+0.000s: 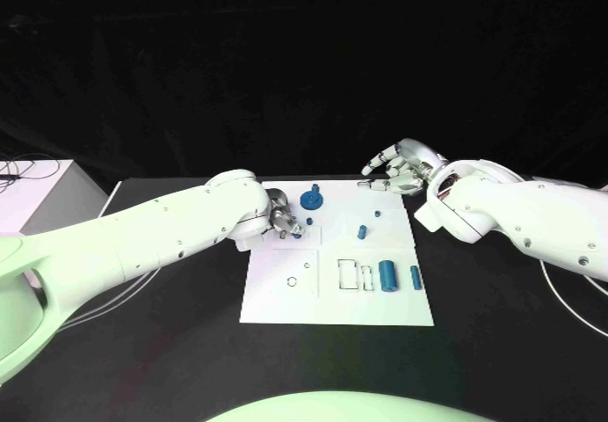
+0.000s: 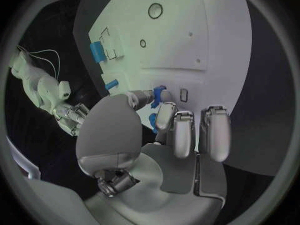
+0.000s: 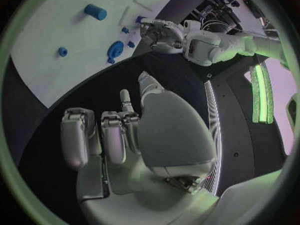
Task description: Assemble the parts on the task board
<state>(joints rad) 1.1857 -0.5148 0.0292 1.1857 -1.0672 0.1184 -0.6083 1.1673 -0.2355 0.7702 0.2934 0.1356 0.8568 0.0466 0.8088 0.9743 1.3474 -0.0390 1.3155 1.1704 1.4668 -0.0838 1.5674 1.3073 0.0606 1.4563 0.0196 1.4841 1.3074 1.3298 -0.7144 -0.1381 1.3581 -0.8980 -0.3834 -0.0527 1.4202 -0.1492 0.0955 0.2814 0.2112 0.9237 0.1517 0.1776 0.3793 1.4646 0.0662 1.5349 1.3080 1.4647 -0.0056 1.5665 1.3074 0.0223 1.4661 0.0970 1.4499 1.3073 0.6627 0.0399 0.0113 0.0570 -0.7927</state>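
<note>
Nearest on the table (image 1: 152, 352) is the board's (image 1: 336, 299) bare front edge. Just beyond it, on the right side, two blue cylinders (image 1: 389, 277) lie side by side next to rectangular slots (image 1: 346, 273), probably waiting to be seated. A small round hole (image 1: 292, 282) sits to their left. Farther in, a short peg (image 1: 363, 232) stands near the middle. At the left edge the left hand (image 1: 281, 220) pinches a small blue part (image 2: 157, 91) between thumb and fingers, low over the board, seemingly lining it up with a recess. A blue gear (image 1: 313, 200) stands near the far edge. Farthest, off the board's far right corner, the right hand (image 1: 395, 172) hovers with fingers loosely apart, holding nothing, likely kept clear of the working hand.
</note>
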